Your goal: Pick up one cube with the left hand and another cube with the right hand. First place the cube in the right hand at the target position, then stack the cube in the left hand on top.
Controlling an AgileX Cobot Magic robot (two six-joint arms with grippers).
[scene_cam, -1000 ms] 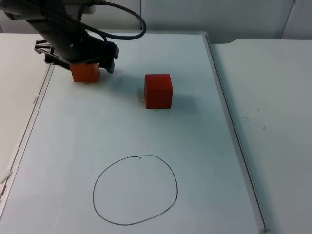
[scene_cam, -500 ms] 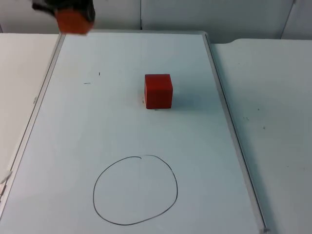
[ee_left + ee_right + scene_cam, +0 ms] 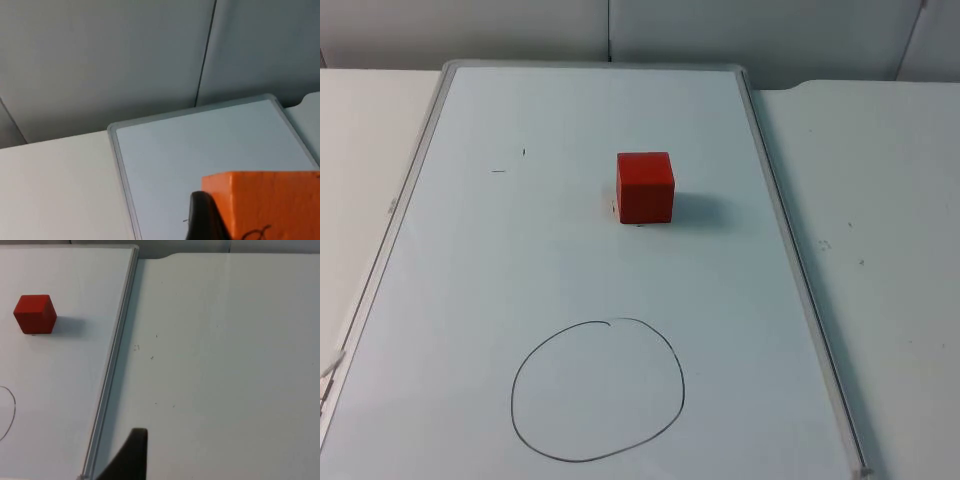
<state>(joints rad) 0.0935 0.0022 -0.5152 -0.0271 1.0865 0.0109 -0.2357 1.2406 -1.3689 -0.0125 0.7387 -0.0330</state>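
Observation:
A red cube [image 3: 645, 187] stands on the whiteboard [image 3: 560, 260], a little right of its middle; the right wrist view shows the red cube [image 3: 34, 314] too. A hand-drawn black circle [image 3: 598, 390] marks the board's near part. An orange cube [image 3: 265, 202] with a black scribble on its face hangs high, well short of the board's far end, and my left gripper [image 3: 250, 220] is shut on it, one black fingertip [image 3: 204, 217] pressed against its side. My right gripper [image 3: 131, 457] waits over the bare table to the right of the board, well away from the red cube.
The whiteboard's raised grey frame [image 3: 790, 250] runs along its right side, with plain white table [image 3: 880, 250] beyond it. A grey partition wall [image 3: 150, 55] closes the far end. Two small pen marks [image 3: 510, 162] lie on the board's far left.
My left arm has lifted the orange cube off the board's far left and carried it up and back, out of the top view. The red cube has not moved.

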